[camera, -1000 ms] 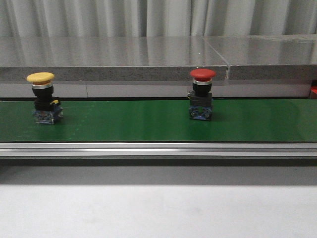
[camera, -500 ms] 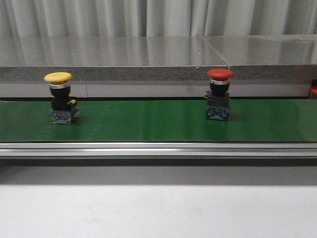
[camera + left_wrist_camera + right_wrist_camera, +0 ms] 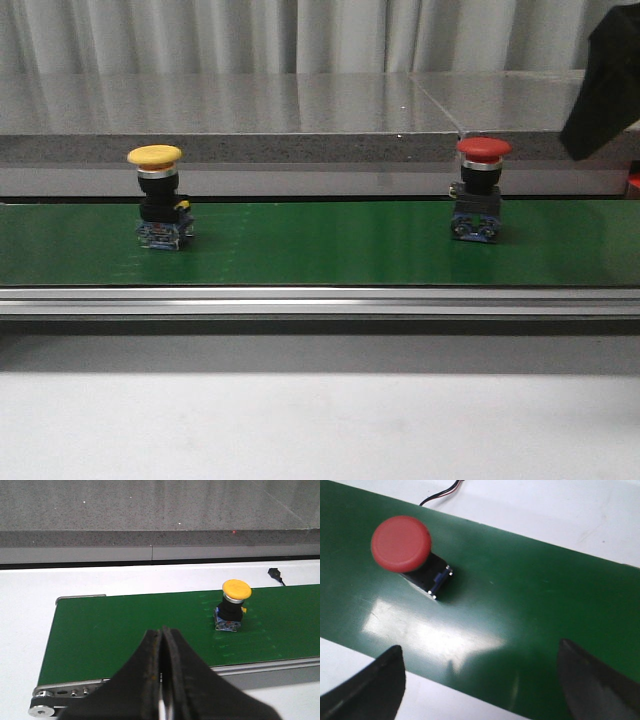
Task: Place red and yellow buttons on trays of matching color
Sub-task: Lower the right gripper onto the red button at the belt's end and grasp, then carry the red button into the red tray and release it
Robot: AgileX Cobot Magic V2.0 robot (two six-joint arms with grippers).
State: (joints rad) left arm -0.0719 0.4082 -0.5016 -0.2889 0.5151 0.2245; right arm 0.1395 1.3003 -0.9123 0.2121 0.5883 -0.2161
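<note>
A yellow button [image 3: 159, 207] stands upright on the green belt [image 3: 320, 250] at the left, and it shows too in the left wrist view as the yellow button [image 3: 233, 605]. A red button [image 3: 480, 195] stands upright on the belt at the right; from above, the red button [image 3: 407, 550] has a round red cap on a black and blue body. My left gripper [image 3: 162, 632] is shut with nothing in it, short of the belt and apart from the yellow button. My right gripper [image 3: 480, 657] is open above the belt, beside the red button. A dark part of the right arm [image 3: 605, 85] shows at the upper right. A bit of a red tray is in view at the right edge, behind the belt.
The belt has a metal rail [image 3: 320, 300] along its front edge and a grey stone ledge [image 3: 300, 110] behind it. White table surface [image 3: 320, 425] lies in front. A cable [image 3: 440, 492] runs on the white surface beyond the belt.
Both buttons have travelled to the right along the belt. The dark part of the right arm has come into the front view at the upper right.
</note>
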